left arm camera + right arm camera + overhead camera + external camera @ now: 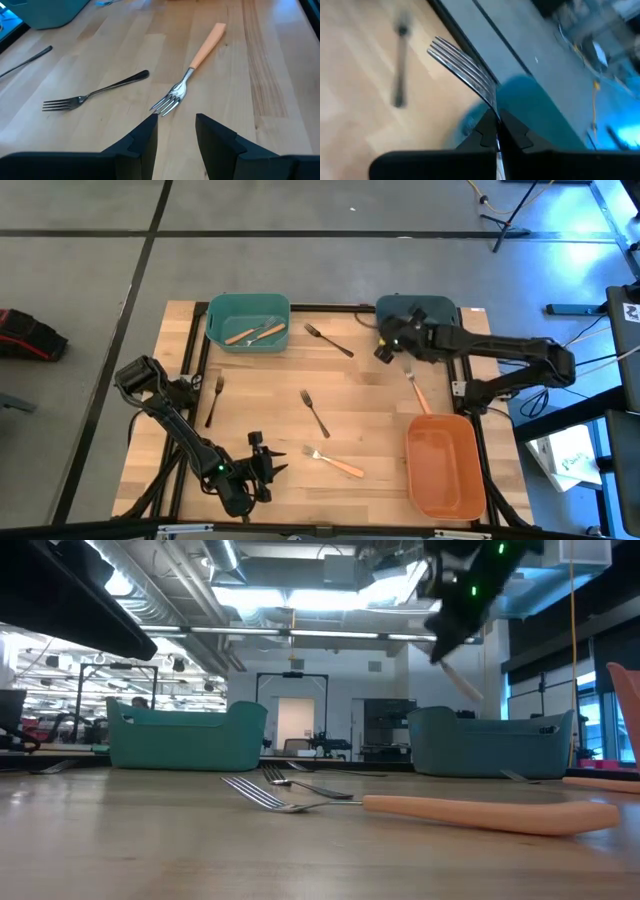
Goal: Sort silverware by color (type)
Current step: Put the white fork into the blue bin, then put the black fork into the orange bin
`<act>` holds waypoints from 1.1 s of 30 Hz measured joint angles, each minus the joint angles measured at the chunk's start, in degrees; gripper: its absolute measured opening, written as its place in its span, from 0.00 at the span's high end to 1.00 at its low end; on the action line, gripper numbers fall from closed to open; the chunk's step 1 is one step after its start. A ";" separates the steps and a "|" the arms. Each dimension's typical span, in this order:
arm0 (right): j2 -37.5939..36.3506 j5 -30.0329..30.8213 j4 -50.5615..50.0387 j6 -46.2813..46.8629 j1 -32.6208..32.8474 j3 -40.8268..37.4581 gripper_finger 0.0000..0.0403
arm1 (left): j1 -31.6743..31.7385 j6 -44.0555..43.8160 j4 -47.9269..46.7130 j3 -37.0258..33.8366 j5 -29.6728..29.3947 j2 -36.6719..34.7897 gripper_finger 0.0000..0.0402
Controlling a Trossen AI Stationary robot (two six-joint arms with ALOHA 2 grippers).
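Note:
My right gripper [385,350] is shut on an orange-handled fork [418,392], high above the table beside the right teal bin [415,310]. My left gripper [268,465] is open near the table's near edge. Its fingers stand just short of the tines of another orange-handled fork [192,70] lying flat on the table, without touching it. A dark metal fork [95,95] lies beside that one. The left teal bin [215,330] holds orange-handled utensils [255,332]. My right gripper pinches the fork's metal neck [492,102] between its two fingers, just behind the tines, which stick out past the fingertips. The fork is lifted clear of the table. Its orange handle [462,680] slants down below the gripper.
Dark forks lie on the table at the far middle [329,340], the left [214,400] and the centre [314,412]. An orange bin [470,500] stands at the near right. The table has a black frame along its edges.

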 joint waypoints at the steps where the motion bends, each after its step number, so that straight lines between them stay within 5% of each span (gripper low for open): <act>1: 0.00 -0.42 0.57 -0.20 -1.93 -1.09 1.00 | 0.00 0.00 0.01 0.00 -0.02 0.00 0.68; 10: 0.02 -6.65 6.99 -0.22 -14.64 -8.97 1.00 | 0.00 0.05 -0.02 0.00 -0.28 -0.02 0.68; 22: 0.04 -7.62 8.45 6.49 -18.96 -12.99 0.98 | 0.21 0.07 -0.04 0.00 -1.55 -0.02 0.68; 33: -2.49 -7.41 8.23 7.12 -17.25 -11.88 0.65 | 0.37 0.03 -0.02 0.00 -1.27 -0.02 0.68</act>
